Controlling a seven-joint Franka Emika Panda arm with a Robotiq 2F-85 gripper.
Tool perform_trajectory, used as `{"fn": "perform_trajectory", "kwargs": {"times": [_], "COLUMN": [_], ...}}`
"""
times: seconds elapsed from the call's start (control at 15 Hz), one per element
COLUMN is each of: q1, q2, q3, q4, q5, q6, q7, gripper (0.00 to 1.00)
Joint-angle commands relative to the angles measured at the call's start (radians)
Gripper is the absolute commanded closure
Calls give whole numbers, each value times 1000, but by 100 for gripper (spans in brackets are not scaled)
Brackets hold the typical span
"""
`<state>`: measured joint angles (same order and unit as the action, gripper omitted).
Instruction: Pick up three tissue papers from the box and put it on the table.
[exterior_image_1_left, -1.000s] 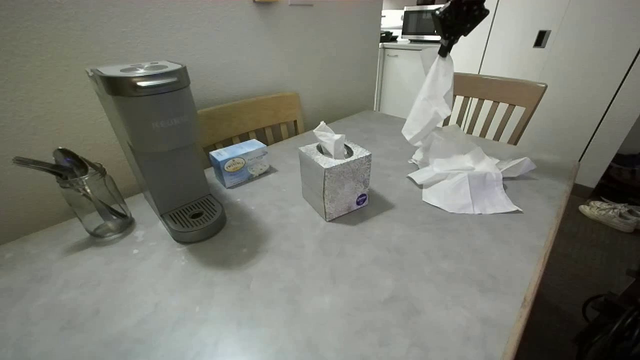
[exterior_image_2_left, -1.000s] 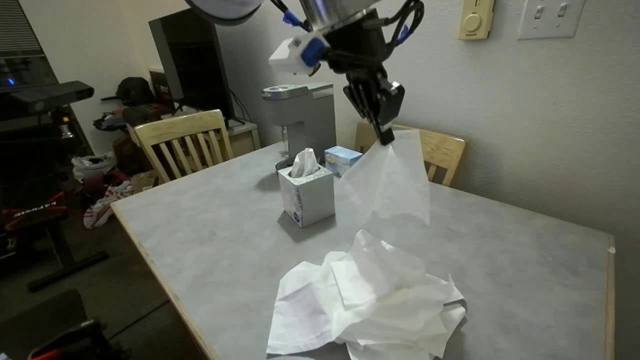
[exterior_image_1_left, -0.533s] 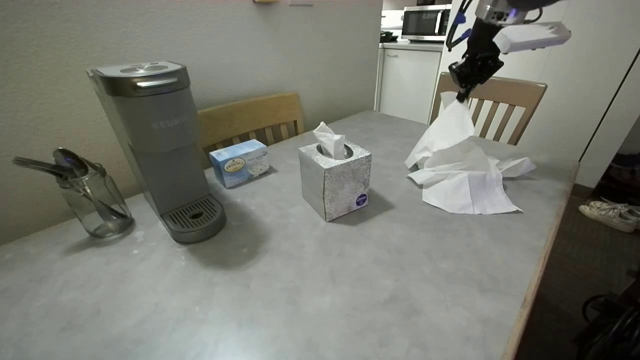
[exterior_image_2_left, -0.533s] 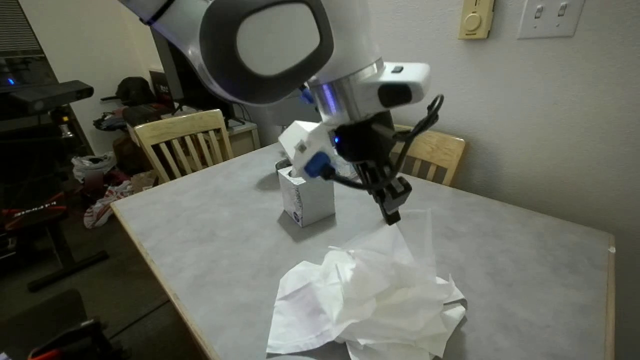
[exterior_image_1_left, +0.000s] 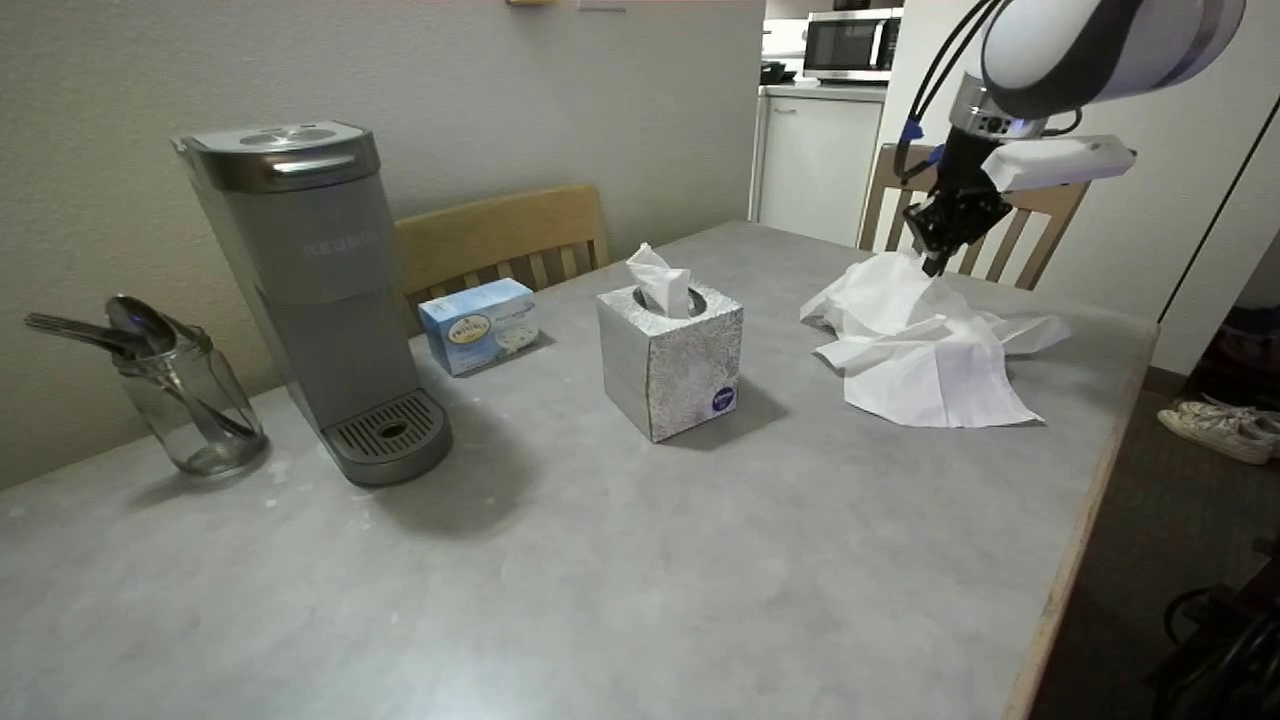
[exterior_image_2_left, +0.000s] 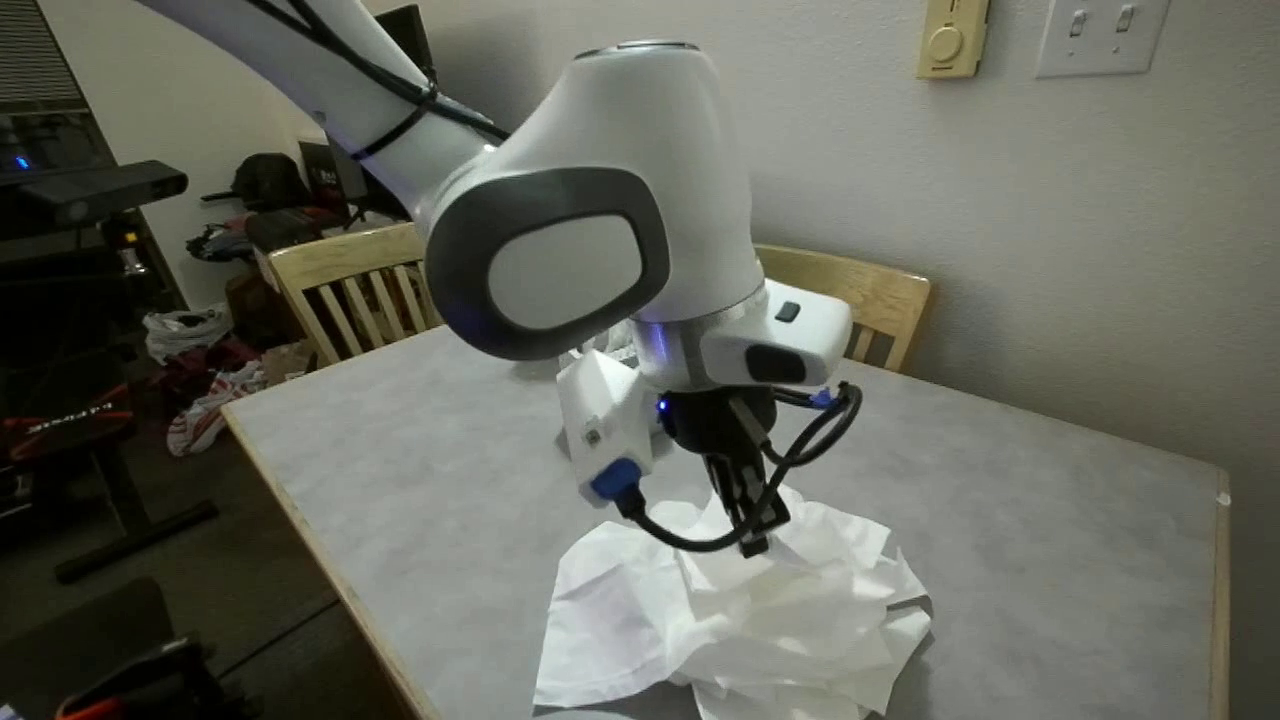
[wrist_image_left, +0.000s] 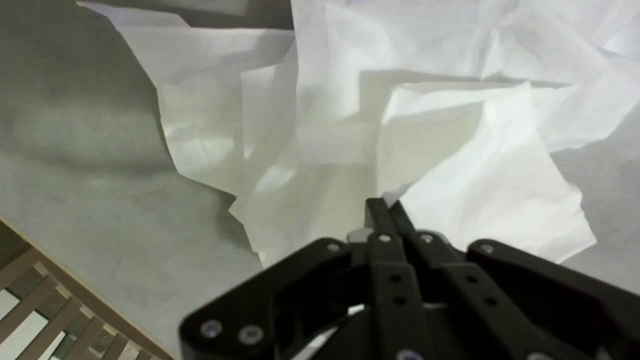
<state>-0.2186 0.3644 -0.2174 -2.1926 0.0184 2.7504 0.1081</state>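
White tissue papers (exterior_image_1_left: 940, 375) lie in a crumpled heap on the grey table (exterior_image_1_left: 620, 570), near its end. Over them my gripper (exterior_image_1_left: 934, 268) points down, its tips low at the top of the heap. In the wrist view the gripper (wrist_image_left: 389, 205) is shut, with the corner of a white tissue paper (wrist_image_left: 505, 200) pinched between its fingertips; that sheet drapes onto the other sheets (wrist_image_left: 330, 120). The silvery cube box (exterior_image_1_left: 690, 370) stands upright, apart from the heap, a tissue (exterior_image_1_left: 662, 285) poking out of its opening. The arm mostly hides the box in an exterior view.
A grey coffee maker (exterior_image_1_left: 345, 260), a light-blue box (exterior_image_1_left: 480, 325) and a glass jar (exterior_image_1_left: 205, 430) of cutlery stand along the wall side. Wooden chairs (exterior_image_2_left: 345, 280) surround the table; one chair back (exterior_image_1_left: 1040, 205) rises close behind the arm.
The gripper has come down toward the table with its tissue, from high above. The hanging sheet now rests on the heap. The box has stayed put.
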Motion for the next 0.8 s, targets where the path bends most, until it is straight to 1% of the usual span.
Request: {"fn": "perform_trajectory", "kwargs": {"times": [0.0,0.13,0.2,0.27,0.4,0.47,0.73], "q1": [-46,-51,-47,-47,-34,-30,19], "q2": [47,56,53,50,33,24,-64], "q3": [35,36,31,29,16,14,-13], "q4": [3,6,6,6,4,3,-13], "q5": [71,86,85,85,71,67,10], "q6": [22,18,11,12,7,8,-17], "q7": [-63,-72,-67,-66,-47,-44,-13], "gripper": [100,100,96,73,69,64,38]}}
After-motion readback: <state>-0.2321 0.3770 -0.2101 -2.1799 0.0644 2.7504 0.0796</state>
